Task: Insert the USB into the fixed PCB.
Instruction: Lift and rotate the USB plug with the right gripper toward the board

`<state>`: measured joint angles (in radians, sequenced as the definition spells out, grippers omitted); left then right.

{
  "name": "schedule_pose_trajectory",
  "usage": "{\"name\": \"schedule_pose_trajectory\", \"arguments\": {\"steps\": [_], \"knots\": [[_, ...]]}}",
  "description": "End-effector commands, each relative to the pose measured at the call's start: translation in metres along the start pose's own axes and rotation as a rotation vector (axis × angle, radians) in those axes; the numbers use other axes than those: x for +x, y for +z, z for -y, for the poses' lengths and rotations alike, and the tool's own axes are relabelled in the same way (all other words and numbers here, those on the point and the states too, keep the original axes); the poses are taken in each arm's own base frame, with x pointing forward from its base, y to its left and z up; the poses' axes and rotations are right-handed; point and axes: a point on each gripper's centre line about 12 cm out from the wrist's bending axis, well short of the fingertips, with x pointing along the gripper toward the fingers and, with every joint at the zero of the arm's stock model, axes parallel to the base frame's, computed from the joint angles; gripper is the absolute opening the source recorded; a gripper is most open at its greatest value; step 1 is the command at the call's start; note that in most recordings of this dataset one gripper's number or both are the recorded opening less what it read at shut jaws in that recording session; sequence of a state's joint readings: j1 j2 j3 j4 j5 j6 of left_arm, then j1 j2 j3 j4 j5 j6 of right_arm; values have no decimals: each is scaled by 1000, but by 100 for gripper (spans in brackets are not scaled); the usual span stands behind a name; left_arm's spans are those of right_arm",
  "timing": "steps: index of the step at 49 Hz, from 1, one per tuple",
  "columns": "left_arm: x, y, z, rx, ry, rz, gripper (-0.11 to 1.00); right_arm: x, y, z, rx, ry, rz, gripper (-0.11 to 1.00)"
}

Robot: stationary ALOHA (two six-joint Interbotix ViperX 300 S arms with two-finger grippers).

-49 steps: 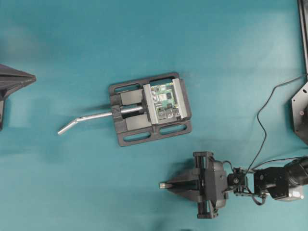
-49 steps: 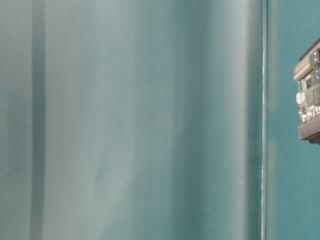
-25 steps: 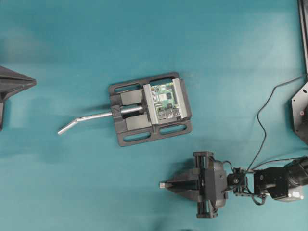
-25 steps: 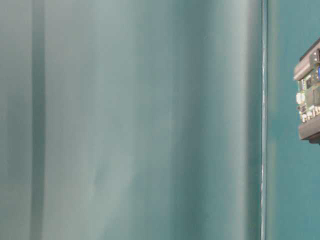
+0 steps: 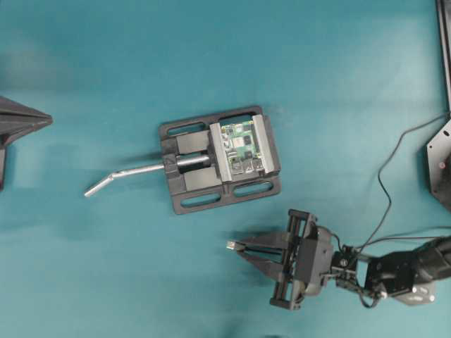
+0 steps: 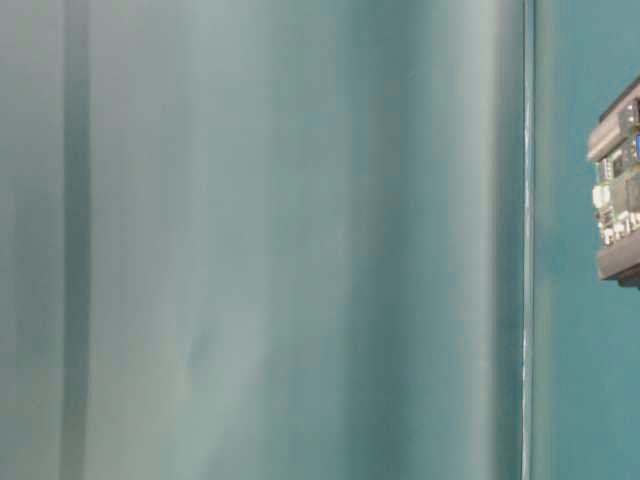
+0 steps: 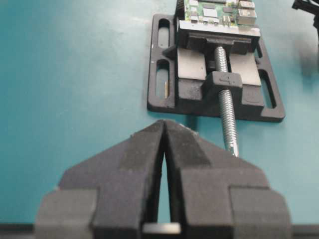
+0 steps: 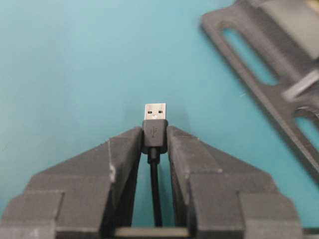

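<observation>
USB [image 8: 155, 121] clamped in right tool [image 8: 154, 138]; metal tip projects straight beyond fingertips

Robotics lab bench setup. Evidence: plain teal tabletop [image 5: 106, 70], black vise [image 5: 218, 160] w/ bent silver handle [image 5: 127, 174] clamping a green PCB [image 5: 241, 146] near tabletop centre, robot arm base [image 5: 440, 165] at right edge.

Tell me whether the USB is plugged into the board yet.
Not yet. The USB sits bare-tipped in the right gripper, apart from the fixed PCB.
</observation>
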<state>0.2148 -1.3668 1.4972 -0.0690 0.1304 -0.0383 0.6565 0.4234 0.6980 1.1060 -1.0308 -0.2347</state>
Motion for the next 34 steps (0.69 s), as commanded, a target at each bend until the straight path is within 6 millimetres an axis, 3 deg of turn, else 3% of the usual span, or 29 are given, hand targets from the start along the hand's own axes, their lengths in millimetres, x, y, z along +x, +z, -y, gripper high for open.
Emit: {"name": "schedule_pose_trajectory", "arguments": {"steps": [1, 14, 34], "knots": [[-1, 11, 2, 2, -5, 24, 1, -1, 10, -9, 25, -49, 40, 21], [-1, 11, 2, 2, -5, 24, 1, 0, 15, -19, 75, -253, 120, 21], [-1, 11, 2, 2, -5, 24, 1, 3, 8, -31, 156, -608, 194, 21]]}}
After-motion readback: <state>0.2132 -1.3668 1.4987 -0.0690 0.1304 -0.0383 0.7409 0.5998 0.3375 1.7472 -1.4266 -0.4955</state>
